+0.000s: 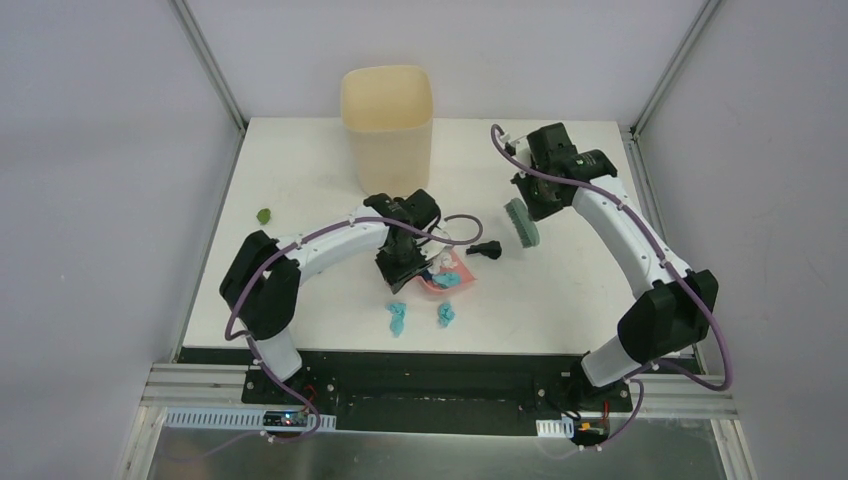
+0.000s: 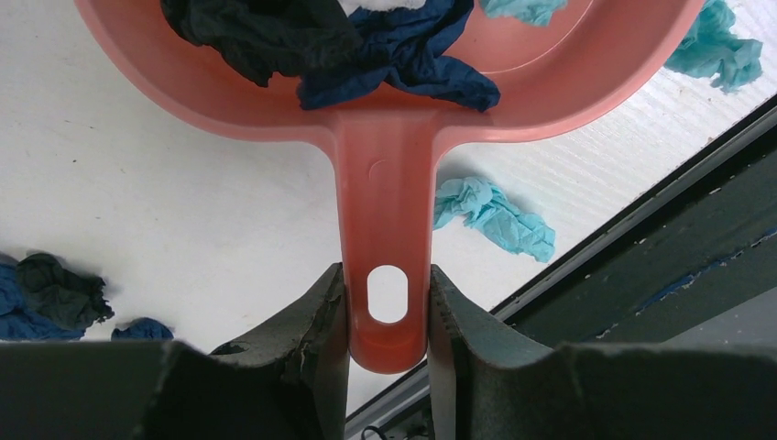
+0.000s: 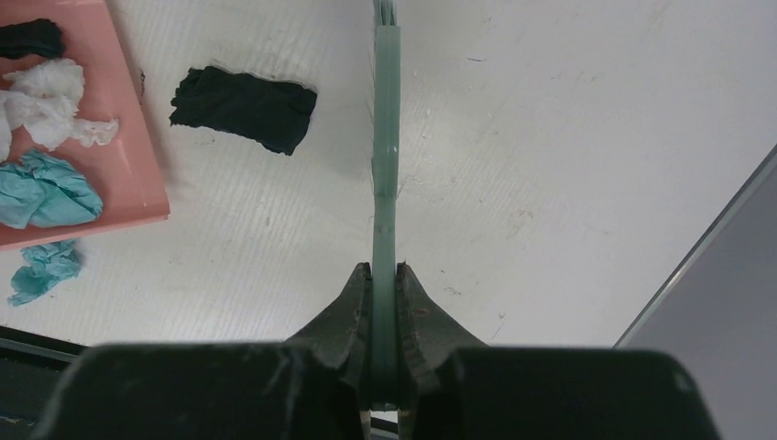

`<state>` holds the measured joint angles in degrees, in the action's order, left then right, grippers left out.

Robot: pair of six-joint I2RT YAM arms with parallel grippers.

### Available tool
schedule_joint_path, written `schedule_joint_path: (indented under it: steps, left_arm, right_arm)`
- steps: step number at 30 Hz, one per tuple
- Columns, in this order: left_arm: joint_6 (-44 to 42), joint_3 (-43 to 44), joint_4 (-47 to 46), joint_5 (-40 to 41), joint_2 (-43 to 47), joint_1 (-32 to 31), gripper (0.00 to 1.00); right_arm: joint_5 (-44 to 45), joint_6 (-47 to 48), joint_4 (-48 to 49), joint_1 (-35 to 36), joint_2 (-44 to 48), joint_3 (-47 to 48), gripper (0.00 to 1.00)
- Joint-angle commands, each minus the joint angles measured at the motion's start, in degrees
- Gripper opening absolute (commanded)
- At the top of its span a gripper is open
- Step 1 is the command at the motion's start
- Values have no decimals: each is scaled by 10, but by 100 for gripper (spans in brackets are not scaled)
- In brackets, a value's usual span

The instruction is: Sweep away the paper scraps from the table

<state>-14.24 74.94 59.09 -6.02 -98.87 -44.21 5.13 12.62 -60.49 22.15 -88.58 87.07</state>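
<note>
Between the left gripper's (image 2: 385, 286) fingers, the pink dustpan (image 2: 385, 183) handle is sitting pinched, plain only in that wrist view; only the overhead is showing a green scrap (image 1: 264, 215). Grey walls (image 1: 100, 200) are flanking the white bench (image 1: 300, 160). The right gripper (image 3: 385, 280) is pinching the teal brush (image 3: 386, 137), a black scrap (image 3: 243, 108) lying ahead-left; paper scraps (image 2: 403, 60) are filling the pan ahead of the left gripper.
</note>
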Motion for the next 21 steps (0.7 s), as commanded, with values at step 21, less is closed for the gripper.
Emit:
schedule_joint_path:
  steps: [21]
  left_arm:
    - [11,20,-43,13,-40,-12,0]
  right_arm:
    - [-307,-38,-2,-33,6,18,0]
